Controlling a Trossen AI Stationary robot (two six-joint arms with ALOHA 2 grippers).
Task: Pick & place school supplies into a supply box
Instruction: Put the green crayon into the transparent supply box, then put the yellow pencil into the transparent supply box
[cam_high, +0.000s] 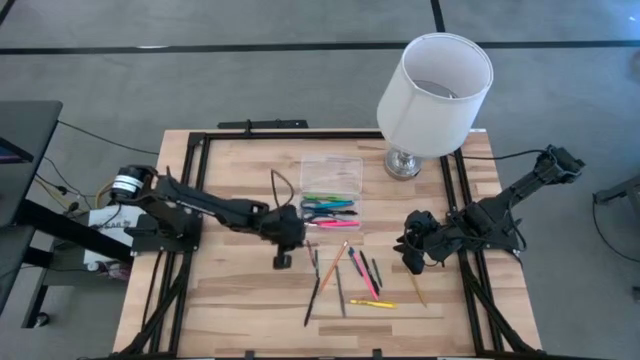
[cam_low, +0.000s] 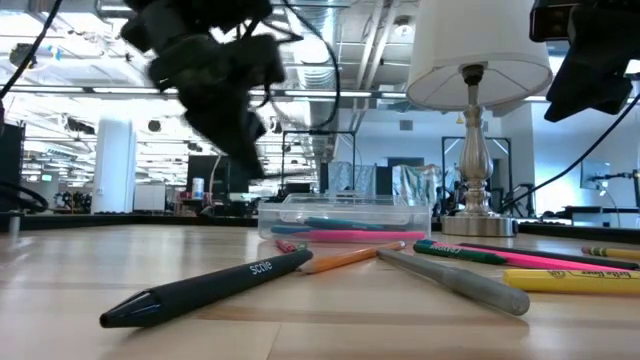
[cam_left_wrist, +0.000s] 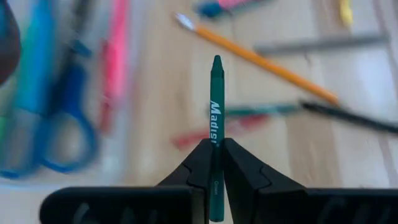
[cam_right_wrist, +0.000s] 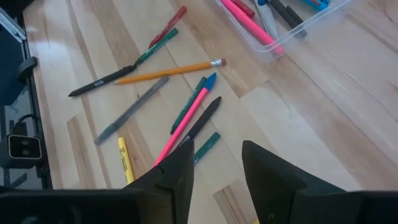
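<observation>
High view, left jaws: your left gripper (cam_high: 285, 240) hangs over the tabletop (cam_high: 230, 300) just beside the near-left corner of the box (cam_high: 331, 192); it is the nearer arm.
High view, box: clear case lying mid-table, its long axis running left to right, with scissors and several pens already in it.
High view, loose supplies: a fan of pens and pencils (cam_high: 345, 275) lies on the side of the box away from the lamp (cam_high: 435, 85), between the two arms.
High view, right arm: your right gripper (cam_high: 415, 245) waits well right of the fan, clear of the box.
Low view, room: the left arm hangs above the tabletop, off the wood; a black pen (cam_low: 205, 290) lies nearest this camera, the box behind it, the lamp base beside the box.
Left wrist view, hold: your left jaws are pinched narrow on a green crayon (cam_left_wrist: 216, 124), which sticks straight out ahead of the fingers (cam_left_wrist: 199, 165).
Left wrist view, key relation: the blue scissors (cam_left_wrist: 62, 124) and pink marker (cam_left_wrist: 115, 56) in the box lie off to one side of the crayon, roughly parallel to it, so by my reading you need a short sideways carry and little turning.
Right wrist view, jaws: the right jaws stand part open and empty above the loose pens; an orange pencil (cam_right_wrist: 171, 71) and a corner of the box show beyond.
Edges: mind the box's low wall at the near corner; loose pens lie just below and ahead of the left gripper.
</observation>
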